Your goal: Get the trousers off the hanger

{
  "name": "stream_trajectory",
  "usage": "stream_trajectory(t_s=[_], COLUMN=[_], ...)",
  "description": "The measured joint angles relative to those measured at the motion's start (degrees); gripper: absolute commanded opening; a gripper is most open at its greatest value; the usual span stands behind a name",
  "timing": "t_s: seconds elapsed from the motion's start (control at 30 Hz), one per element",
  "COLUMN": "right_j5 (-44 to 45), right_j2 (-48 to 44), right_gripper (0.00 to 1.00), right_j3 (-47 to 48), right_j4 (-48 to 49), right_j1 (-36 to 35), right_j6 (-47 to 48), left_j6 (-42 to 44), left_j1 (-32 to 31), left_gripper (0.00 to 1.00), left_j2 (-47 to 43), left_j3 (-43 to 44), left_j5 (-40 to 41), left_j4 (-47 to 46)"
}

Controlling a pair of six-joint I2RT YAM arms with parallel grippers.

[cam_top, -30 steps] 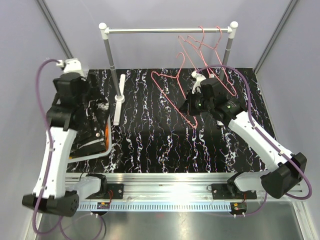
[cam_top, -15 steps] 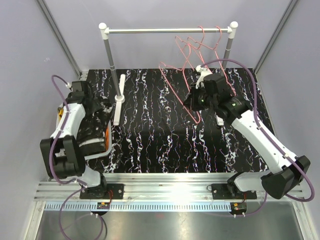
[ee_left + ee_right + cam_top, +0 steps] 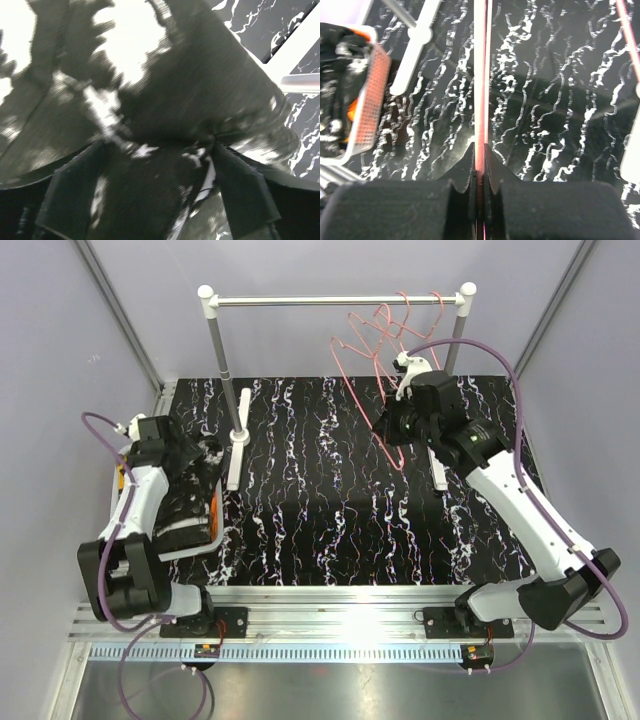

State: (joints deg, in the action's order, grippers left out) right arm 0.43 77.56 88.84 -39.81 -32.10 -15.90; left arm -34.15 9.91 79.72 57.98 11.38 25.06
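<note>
Speckled trousers [image 3: 165, 90] look soft and floppy, pinch a bunched fold; left gripper [image 3: 159, 150] spread wide over them, right gripper [image 3: 479, 152] clamped on pink hanger [image 3: 480, 75].

Overhead plus 2 wrist close-ups; common table [image 3: 320, 500]

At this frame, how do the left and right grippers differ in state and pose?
Jaws: the left gripper has its jaws spread wide, while the right gripper has its jaws shut.
Contents: the left gripper sits over the black speckled trousers, while the right gripper pinches the pink hanger by its wire.
Place: the left gripper is low at the table's left edge, while the right gripper is near the rail.
Shared: both have black fingers.
</note>
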Motion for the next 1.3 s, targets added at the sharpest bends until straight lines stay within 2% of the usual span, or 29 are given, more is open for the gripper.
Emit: stream_trajectory(t_s=[0.17, 0.3, 0.43, 0.6, 0.83, 0.93, 0.97, 1.0, 1.07, 1.13, 1.17, 1.2, 1.3], right_j5=[3.3, 5.8, 7.7, 8.5, 8.5, 8.5, 8.5, 8.4, 8.3, 8.2, 8.0, 7.8, 7.3], right_j2=[3.1, 6.4, 10.1, 15.6, 20.9, 20.3, 20.0, 19.7, 19.2, 18.9, 18.6, 18.3, 15.8], right_gripper=[0.0, 0.0, 0.0, 0.0, 0.01, 0.12, 0.25, 0.32, 0.39, 0.5, 0.58, 0.74, 0.89], right_j3=[2.5, 6.4, 10.9, 17.5, 20.7, 17.4, 16.2, 15.0, 13.3, 12.6, 12.3, 12.2, 11.3], right_j4=[-1.4, -2.4, -2.6, -2.6, -3.2, -2.4, -2.1, -1.7, -1.6, -1.6, -1.6, -1.7, -1.8], right_j1=[0.0, 0.0, 0.0, 0.6, 2.7, 3.0, 3.0, 3.0, 3.0, 3.0, 3.0, 3.0, 3.0], right_j6=[0.8, 1.3, 2.1, 2.7, 2.2, 1.6, 1.3, 0.7, 0.3, 0.1, -0.2, -0.2, 0.0], left_j6=[1.4, 5.6, 9.6, 13.2, 16.3, 17.6, 17.9, 18.3, 19.0, 19.8, 20.4, 21.0, 22.9], left_j1=[1.7, 2.0, 2.0, 2.0, 0.4, -1.8, -2.5, -3.2, -4.3, -5.3, -5.9, -6.6, -9.1], left_gripper=[0.99, 0.99, 0.99, 0.99, 0.99, 0.99, 0.99, 0.99, 0.99, 0.99, 0.99, 0.99, 0.99], left_j2=[-9.2, -17.8, -26.8, -38.6, -45.6, -46.3, -46.3, -46.3, -46.6, -47.1, -47.6, -48.2, -50.3], left_j3=[0.6, 5.3, 9.7, 10.9, 11.0, 11.8, 12.2, 12.5, 12.8, 12.7, 12.7, 12.6, 11.7], left_j5=[-0.3, -0.3, -1.3, -3.7, -6.2, -5.7, -5.5, -5.3, -5.0, -5.0, -5.0, -5.1, -5.0], left_j4=[6.1, 13.5, 17.3, 21.7, 28.1, 30.2, 30.8, 31.3, 31.6, 31.9, 31.9, 31.9, 31.4])
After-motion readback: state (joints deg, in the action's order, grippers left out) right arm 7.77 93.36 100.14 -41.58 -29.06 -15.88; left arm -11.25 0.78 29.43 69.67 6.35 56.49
